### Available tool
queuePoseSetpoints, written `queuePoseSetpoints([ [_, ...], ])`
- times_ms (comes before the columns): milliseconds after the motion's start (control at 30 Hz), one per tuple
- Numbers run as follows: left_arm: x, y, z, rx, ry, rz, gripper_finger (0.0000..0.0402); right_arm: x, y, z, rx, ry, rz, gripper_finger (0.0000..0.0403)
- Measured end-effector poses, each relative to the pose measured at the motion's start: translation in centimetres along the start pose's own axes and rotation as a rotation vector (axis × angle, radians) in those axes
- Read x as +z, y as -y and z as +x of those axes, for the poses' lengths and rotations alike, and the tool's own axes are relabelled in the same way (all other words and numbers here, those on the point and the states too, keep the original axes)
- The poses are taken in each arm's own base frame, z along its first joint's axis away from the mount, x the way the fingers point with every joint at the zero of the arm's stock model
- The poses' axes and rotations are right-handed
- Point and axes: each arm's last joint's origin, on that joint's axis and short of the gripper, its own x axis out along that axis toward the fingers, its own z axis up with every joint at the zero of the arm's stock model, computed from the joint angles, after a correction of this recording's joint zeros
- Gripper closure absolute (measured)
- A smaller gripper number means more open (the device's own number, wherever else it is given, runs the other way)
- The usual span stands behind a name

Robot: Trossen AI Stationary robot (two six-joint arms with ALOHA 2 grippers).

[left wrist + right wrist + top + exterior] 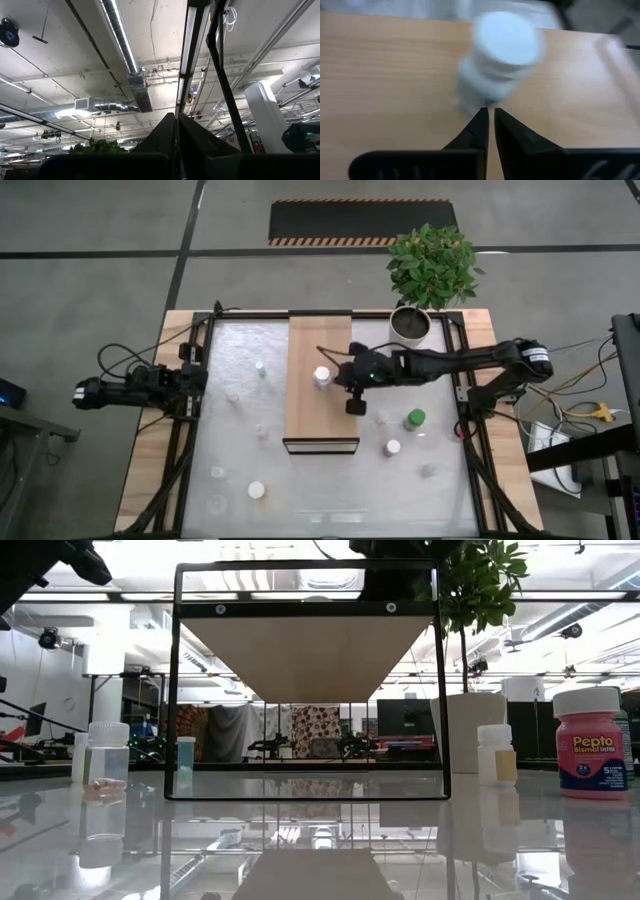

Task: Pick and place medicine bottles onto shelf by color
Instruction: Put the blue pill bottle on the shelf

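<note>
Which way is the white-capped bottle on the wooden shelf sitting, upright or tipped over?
Upright: the high view shows the bottle cap-up on the shelf, just ahead of the shut right gripper.

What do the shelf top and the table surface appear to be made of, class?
Shelf: probably light wood or wood veneer with a matte finish; straight grain lines show close up.
Table surface: looks like glass or glossy clear plastic; it mirrors the frame and bottles, though the exact material is unclear.

A white-capped bottle [502, 55] is showing blurred on the shelf [385, 85]; a Pepto bottle [592, 743] right of the shelf is wholly in view.
</note>
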Motion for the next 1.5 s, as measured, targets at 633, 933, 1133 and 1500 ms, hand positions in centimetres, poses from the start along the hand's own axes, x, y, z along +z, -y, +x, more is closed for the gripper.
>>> queuePoseSetpoints([
  [633,0.0,0.0,0.0,0.001,-0.001,-0.001,0.0398,1.2,-1.4,0.4,0.065,0.001,-0.092,0.0385],
  [933,0.0,0.0,0.0,0.001,-0.002,-0.001,0.0398,1.3,-2.1,2.3,0.140,0.063,-0.081,0.0385],
  [1133,0.0,0.0,0.0,0.005,-0.004,-0.001,0.0398,0.9,-1.1,3.7,0.004,0.032,-0.102,0.0385],
  [1500,0.0,0.0,0.0,0.004,-0.004,0.000,0.0398,1.1,2.3,4.5,-0.129,0.043,-0.118,0.0385],
])
